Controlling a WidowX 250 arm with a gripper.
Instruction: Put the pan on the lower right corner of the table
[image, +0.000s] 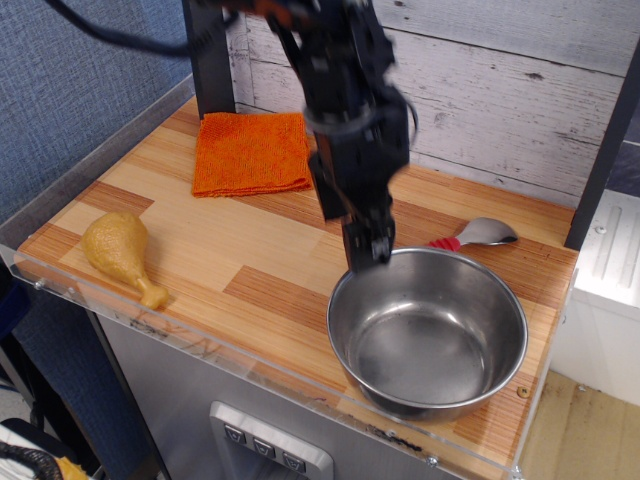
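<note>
The pan, a large round steel bowl with a shiny grey inside, stands on the wood-plank table at its near right corner, close to the clear acrylic rim. My gripper hangs just above the pan's far left rim. It is blurred by motion, its fingers are apart, and it holds nothing. The pan is empty inside.
A red-handled metal spoon lies just behind the pan. An orange cloth lies at the back left. A toy chicken drumstick lies at the near left edge. A dark post stands behind the cloth.
</note>
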